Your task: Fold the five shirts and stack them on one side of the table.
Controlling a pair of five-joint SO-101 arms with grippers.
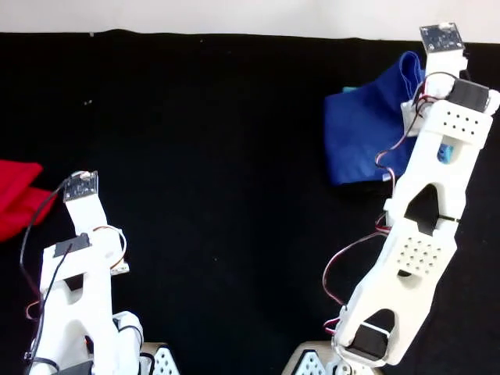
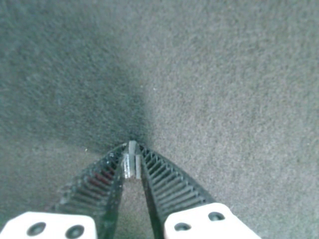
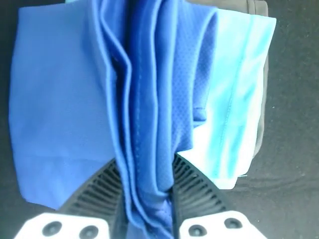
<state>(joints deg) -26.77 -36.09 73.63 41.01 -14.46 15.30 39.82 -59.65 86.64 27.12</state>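
The black surface carries cloth at two opposite spots. At its far right corner lies the blue shirt, and the right arm stretches out over it. In the right wrist view the blue shirt sits on a light blue shirt, with a dark garment showing at the edge beneath, so this looks like the stacking side.

The right claw is clenched on a raised ridge of the blue shirt. That ridge runs straight away from the claw, in line with its jaws, and flat cloth spreads to either side. Any pull or release will therefore act along this fold line, and a sideways drag could shift the layers underneath.

A red shirt lies at the left edge of the surface, partly out of frame and well apart from the blue pile. The left arm is plainly nearer to it. The left claw is pressed closed on nothing, over bare surface, with the red shirt off to its left.
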